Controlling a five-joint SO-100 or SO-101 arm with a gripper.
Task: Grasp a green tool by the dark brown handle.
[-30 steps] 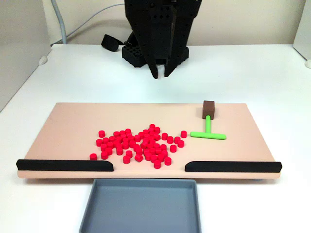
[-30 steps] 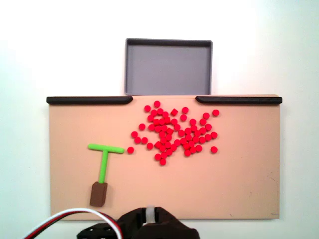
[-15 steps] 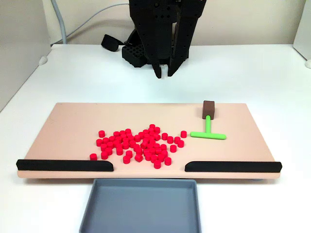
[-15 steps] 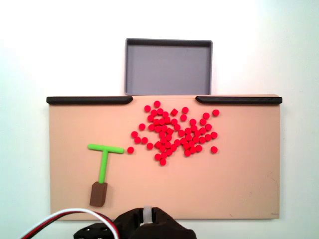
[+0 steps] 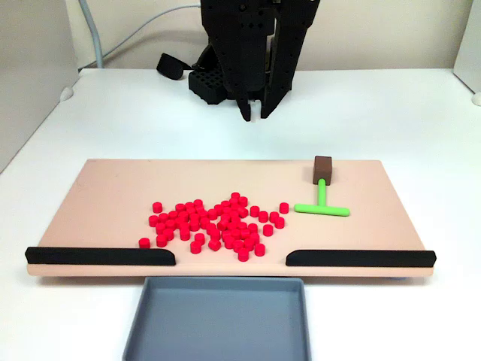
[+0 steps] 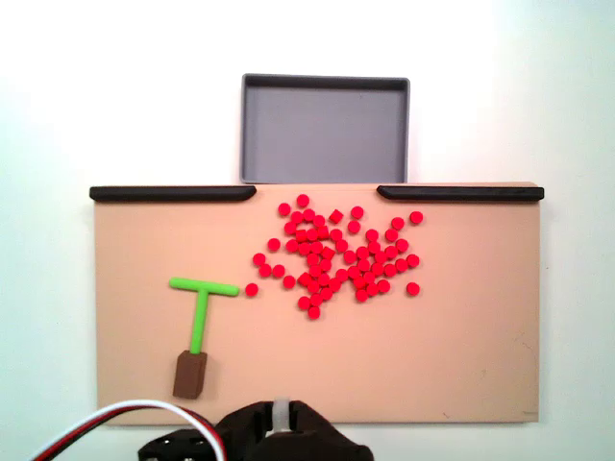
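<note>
The green T-shaped tool [image 5: 322,203] lies flat on the right part of the tan board [image 5: 113,188], its stem pointing toward the arm. The dark brown handle [image 5: 323,171] caps the stem's far end, near the board's back edge. In the other fixed view the tool [image 6: 202,305] and its handle [image 6: 190,374] sit at the lower left. My black gripper [image 5: 255,114] hangs above the white table behind the board, left of the handle and well apart from it. Its fingers are shut with nothing between them. The arm's top [image 6: 283,437] shows at the bottom edge.
Several small red pieces [image 5: 214,222] are clustered mid-board, left of the tool. Two black strips [image 5: 101,256] [image 5: 361,258] line the board's front edge with a gap between them. A grey tray [image 5: 218,320] sits below that gap. A white-and-red cable [image 6: 125,418] trails from the arm.
The gripper has barely moved and its fingertips have stayed shut. The tool and red pieces have not moved.
</note>
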